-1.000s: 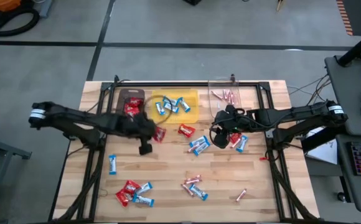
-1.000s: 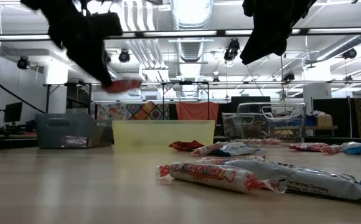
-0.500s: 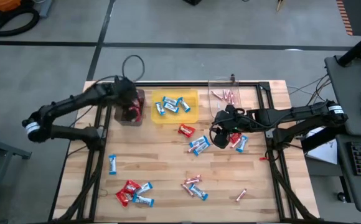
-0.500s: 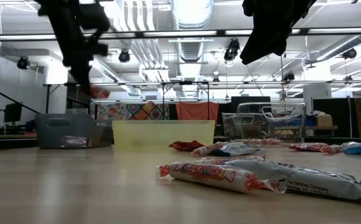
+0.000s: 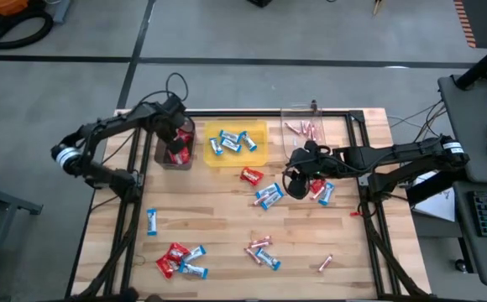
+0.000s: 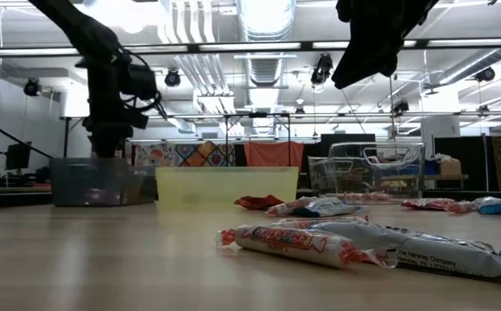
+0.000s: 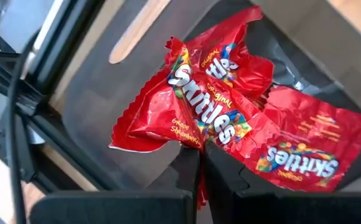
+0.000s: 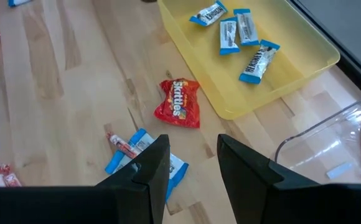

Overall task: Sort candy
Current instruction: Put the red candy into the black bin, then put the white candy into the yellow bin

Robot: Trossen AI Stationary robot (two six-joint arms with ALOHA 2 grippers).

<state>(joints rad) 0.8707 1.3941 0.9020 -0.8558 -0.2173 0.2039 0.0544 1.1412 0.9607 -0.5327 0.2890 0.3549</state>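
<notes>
Hanging over the brown bin at the upper left of the desk in the high view, the left tool has its fingers pressed together on the edge of a red packet; the left wrist view shows that packet dangling inside the bin above another red packet lying on the bin floor. In the low view the left arm comes down at the left of the frame to the grey-looking bin.

The right tool hovers right of centre in the high view, its fingers parted to a moderate gap with nothing between them. Below it in the right wrist view lie a red packet on the wood and a blue-and-white bar touching a pink stick.

Just right of the brown bin, the yellow bin holds several blue-and-white bars. At the top, right of centre, the clear bin holds pink sticks.

Loose candy is scattered over the desk: a lone blue bar at the left, a cluster of red packets and blue bars at lower left, pink sticks and a blue bar at lower centre, and one pink stick at lower right.
</notes>
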